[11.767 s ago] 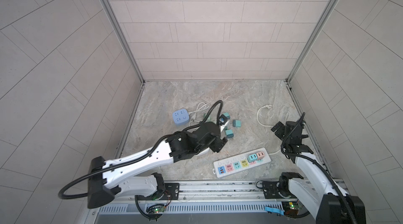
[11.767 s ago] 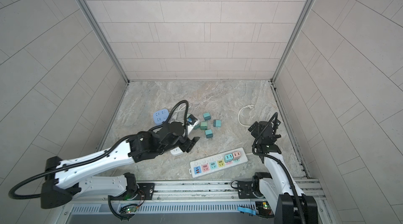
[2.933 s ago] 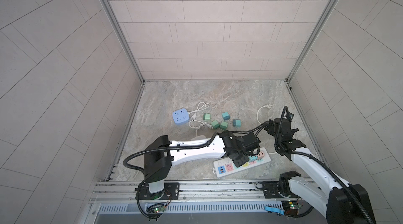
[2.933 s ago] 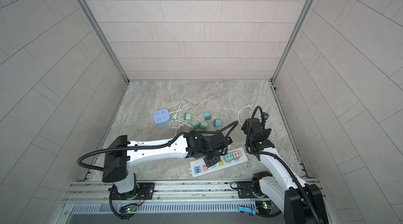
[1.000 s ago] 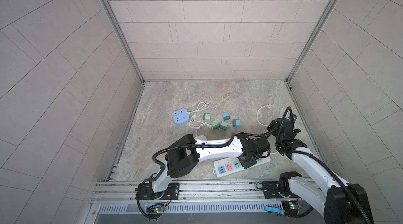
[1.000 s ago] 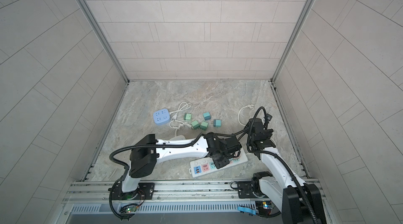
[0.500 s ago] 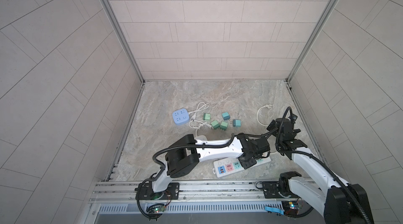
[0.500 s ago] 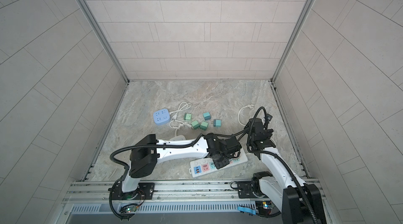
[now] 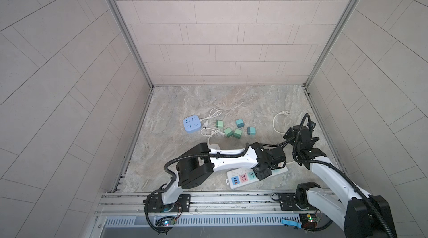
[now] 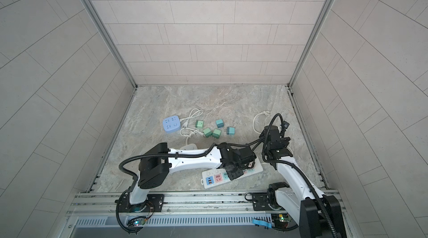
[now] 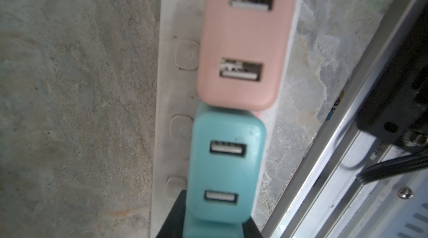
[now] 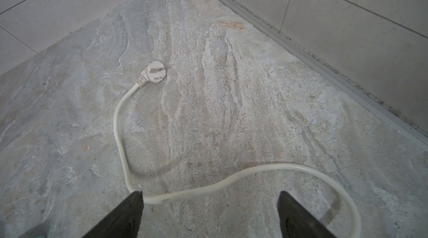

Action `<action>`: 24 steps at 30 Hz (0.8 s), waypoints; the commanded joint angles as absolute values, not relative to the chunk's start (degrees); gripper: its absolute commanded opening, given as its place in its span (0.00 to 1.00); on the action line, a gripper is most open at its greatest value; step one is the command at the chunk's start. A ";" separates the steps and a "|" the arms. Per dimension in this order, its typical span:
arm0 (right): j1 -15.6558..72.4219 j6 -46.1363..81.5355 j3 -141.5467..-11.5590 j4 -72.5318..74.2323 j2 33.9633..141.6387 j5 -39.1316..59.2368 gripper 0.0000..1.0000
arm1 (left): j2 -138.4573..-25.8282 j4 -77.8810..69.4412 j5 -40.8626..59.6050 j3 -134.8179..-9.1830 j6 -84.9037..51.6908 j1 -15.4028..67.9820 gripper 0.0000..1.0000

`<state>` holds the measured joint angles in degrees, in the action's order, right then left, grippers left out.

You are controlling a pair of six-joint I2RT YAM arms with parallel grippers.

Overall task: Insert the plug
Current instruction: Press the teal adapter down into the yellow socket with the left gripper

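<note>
**Over the power strip (image 11: 171, 86): left gripper (image 11: 213, 220) clamped on the teal plug (image 11: 225, 167)**

Down at the front of the cell, near the rail, the white power strip lies flat on the stone floor (image 9: 208, 100). In both top views the left arm reaches across the middle and sits over the strip's right-hand part. The blue, pink and green sockets at its other end are bare.

From the left wrist view, the black fingers (image 11: 176, 213) are squeezed onto the sides of the teal plug, so it's a proper grasp. The plug only shows at the bottom edge of that view. It sits over the strip, next to another teal plug (image 11: 245, 40) that's already on the strip. Honestly can't tell whether the prongs are in or how deep, since the plug body hides them and the shot is a bit blurry.

The right gripper (image 12: 211, 192) is spread wide with nothing in it. It hangs above the strip's white cord (image 12: 120, 132), which loops over the floor to its plug head (image 12: 155, 74), lying prongs up.

Further back there are five loose plugs (image 9: 237, 133) in green and teal, clustered together. A blue socket block (image 9: 191, 124) sits just beside them.
</note>
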<state>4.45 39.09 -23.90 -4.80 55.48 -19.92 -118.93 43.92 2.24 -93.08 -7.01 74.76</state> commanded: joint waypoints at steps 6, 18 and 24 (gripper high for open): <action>4.26 40.13 -23.03 -6.07 54.22 -20.92 0.92 | -121.37 43.02 5.30 -91.70 -6.88 75.39 0.00; 4.22 40.17 -22.69 -6.08 53.70 -20.93 0.92 | -119.67 43.93 3.78 -94.56 -5.65 75.23 0.32; 4.20 40.25 -22.32 -6.06 52.89 -21.09 0.93 | -115.50 44.30 1.74 -94.61 -4.66 75.06 0.44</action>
<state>4.45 39.29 -22.90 -5.04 53.69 -19.97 -118.69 43.75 2.52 -93.43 -5.72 74.76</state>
